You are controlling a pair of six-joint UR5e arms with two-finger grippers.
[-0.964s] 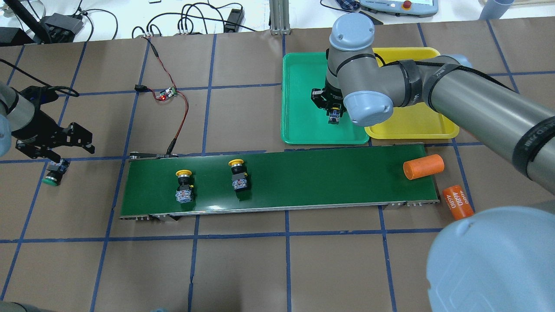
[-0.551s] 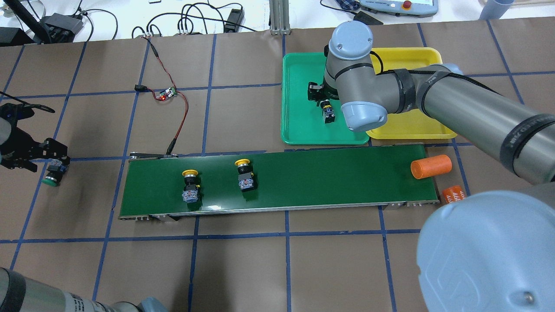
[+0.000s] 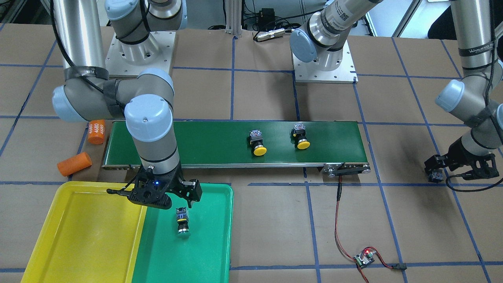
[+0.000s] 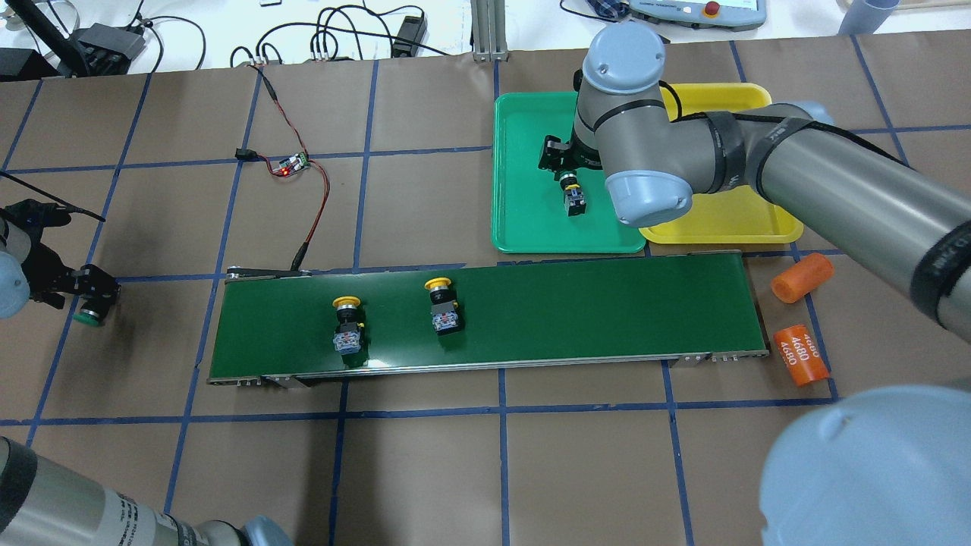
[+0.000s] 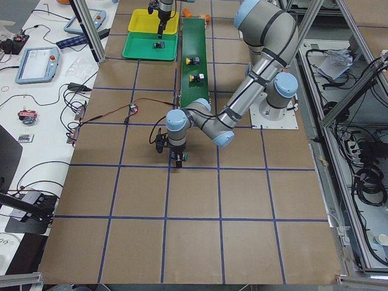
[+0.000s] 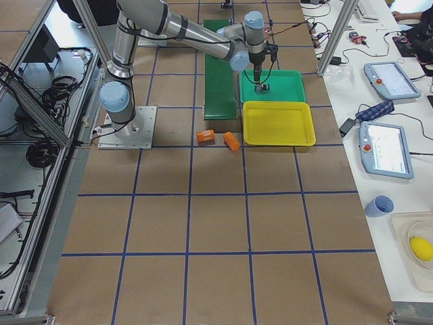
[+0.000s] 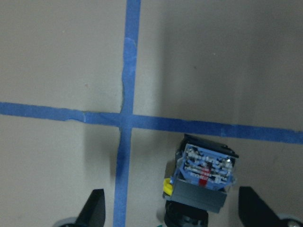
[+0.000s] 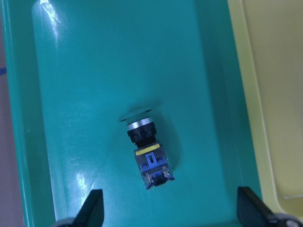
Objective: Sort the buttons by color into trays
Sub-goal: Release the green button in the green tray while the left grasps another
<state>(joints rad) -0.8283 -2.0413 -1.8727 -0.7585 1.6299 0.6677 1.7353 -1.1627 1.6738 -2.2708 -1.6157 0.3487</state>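
The right pincer (image 8: 169, 198) has let go of the green button (image 8: 147, 153) and lifted; it hangs released above it. That button lies on its side in the green tray (image 4: 523, 227), so one is sorted. My left pincer (image 7: 171, 194) has come down, released, astride the second green button (image 7: 204, 172) on the desk (image 4: 425, 470). I judge the next step is closing on it. Two yellow buttons (image 4: 347, 334) (image 4: 441, 312) have advanced along the belt (image 4: 592, 311).

Bare bench (image 4: 425, 470) was seen along the lower frame; the belt (image 4: 592, 311) was obstructed left of centre by two yellow buttons (image 4: 347, 334) (image 4: 442, 313).
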